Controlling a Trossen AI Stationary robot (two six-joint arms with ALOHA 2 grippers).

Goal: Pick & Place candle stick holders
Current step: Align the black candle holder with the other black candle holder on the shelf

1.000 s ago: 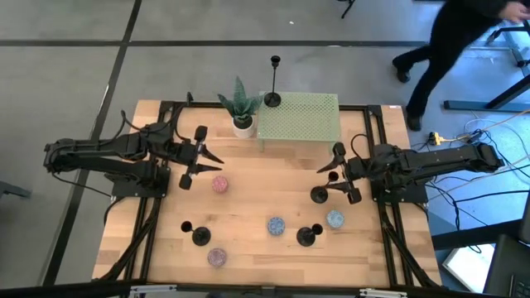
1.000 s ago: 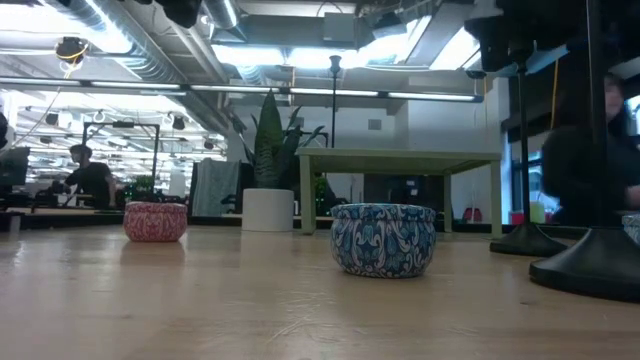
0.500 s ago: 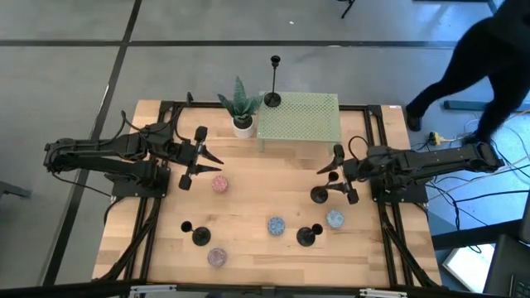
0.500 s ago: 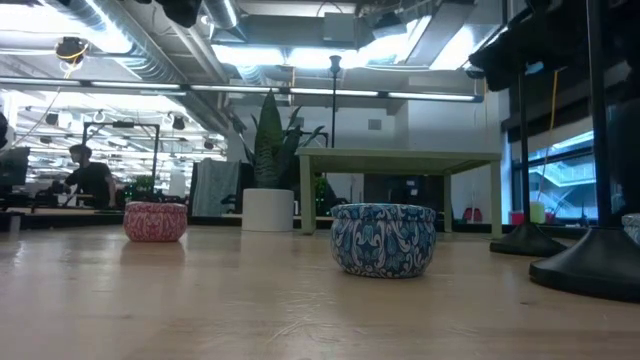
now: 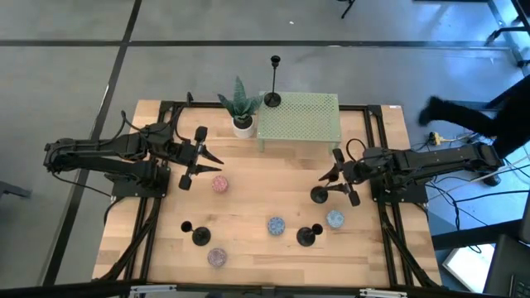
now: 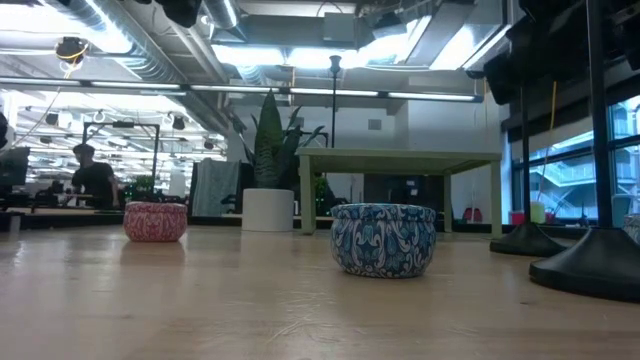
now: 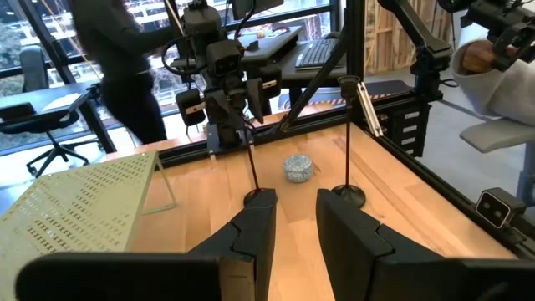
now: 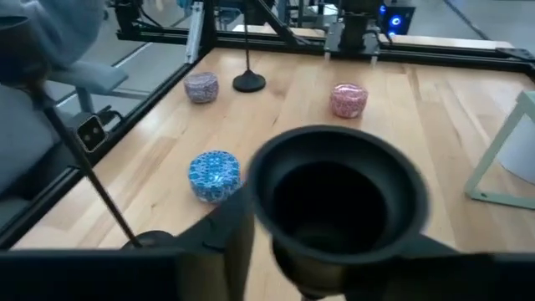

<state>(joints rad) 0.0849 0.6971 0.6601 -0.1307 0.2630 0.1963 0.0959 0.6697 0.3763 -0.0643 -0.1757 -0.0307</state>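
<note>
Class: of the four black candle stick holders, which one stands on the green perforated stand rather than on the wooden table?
The holder at the stand's corner beside the plant. The other three stand on the table: one at the right gripper, two near the front.

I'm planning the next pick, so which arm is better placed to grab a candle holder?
Right. The right gripper is open around the holder, whose cup sits between its fingers. The left gripper is nearly closed over bare table.

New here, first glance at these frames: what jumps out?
The right tool straddles a black holder's stem right of centre; its cup fills the right wrist view. Another holder stands on the green stand at the far edge, beside a spiky plant.
</note>
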